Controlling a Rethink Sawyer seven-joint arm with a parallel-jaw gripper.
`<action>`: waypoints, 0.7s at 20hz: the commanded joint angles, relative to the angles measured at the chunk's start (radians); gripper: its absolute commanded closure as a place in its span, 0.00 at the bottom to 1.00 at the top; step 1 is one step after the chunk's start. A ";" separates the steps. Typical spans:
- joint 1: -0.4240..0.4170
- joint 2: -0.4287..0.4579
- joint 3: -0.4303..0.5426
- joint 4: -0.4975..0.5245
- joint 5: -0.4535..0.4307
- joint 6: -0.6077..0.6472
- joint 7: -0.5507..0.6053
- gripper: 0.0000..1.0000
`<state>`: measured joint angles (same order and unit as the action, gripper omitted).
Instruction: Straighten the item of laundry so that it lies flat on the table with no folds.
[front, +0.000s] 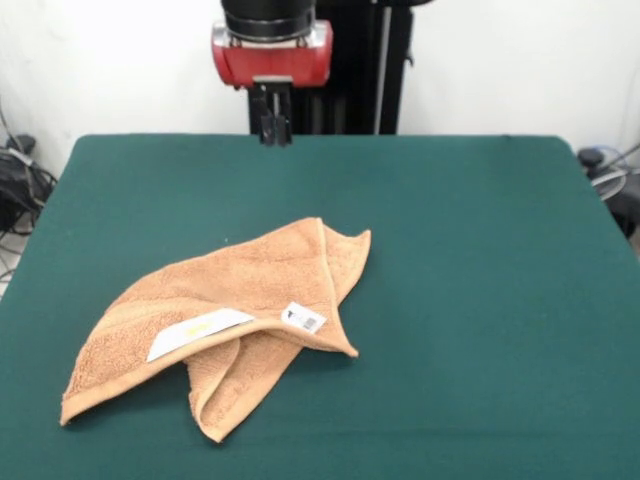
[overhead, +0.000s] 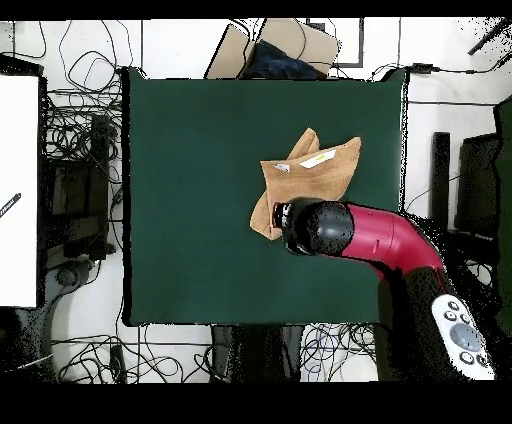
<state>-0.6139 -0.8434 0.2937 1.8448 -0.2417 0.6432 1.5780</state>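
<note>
The peach-orange towel (front: 250, 290) lies crumpled on the green table (front: 480, 250), left of centre in the front view. It is folded over itself, with one corner tucked under at the front. Two white tags (front: 198, 332) show along the folded edge. My gripper (front: 273, 128) hangs above the towel and clear of it, shut and empty. In the overhead view the towel (overhead: 318, 168) lies toward the right side of the table (overhead: 190, 200), and the red arm's black head (overhead: 312, 228) covers its lower edge and hides the gripper.
The robot's black pedestal (front: 360, 70) stands behind the far edge. Cables (overhead: 80, 150) lie on the floor around the table. A cardboard box (overhead: 250, 45) sits past the table's near side, and a white surface (overhead: 18, 190) stands at the left.
</note>
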 joint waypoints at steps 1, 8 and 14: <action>-0.021 -0.042 0.025 0.128 0.020 0.026 0.037 1.00; 0.041 0.034 0.023 0.085 -0.007 -0.071 0.108 1.00; 0.064 0.039 0.023 0.068 -0.014 -0.110 0.112 0.00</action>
<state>-0.5875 -0.8279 0.2935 1.8724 -0.2419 0.6168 1.5780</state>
